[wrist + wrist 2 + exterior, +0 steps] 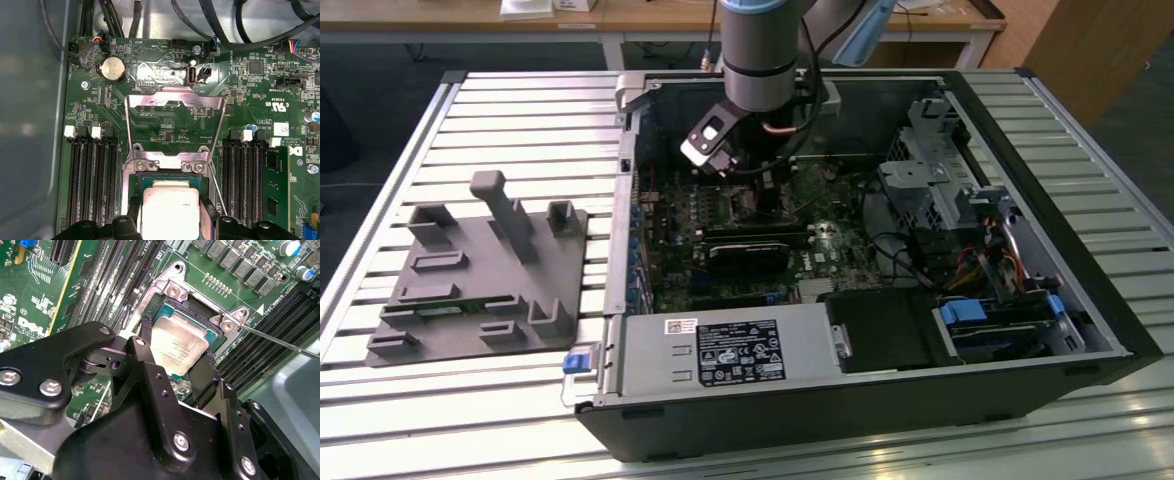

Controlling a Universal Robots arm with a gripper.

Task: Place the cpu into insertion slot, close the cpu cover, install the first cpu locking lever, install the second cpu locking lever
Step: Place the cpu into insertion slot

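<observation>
Cpu cover (150, 99): stands open, tipped up off the socket.
Insertion slot (172, 305): uncovered, directly beneath my fingers.
My gripper (177, 345): clamped on the chip's two opposite edges.
Cpu (181, 340): at the slot; I judge it light, stiff and fragile, so edges only.

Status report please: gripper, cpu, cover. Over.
Gripper shut on grey metallic square cpu, at silver-rimmed dark insertion slot. Silver-grey metal cpu cover frame raised open. Nothing blocks slot.
</observation>
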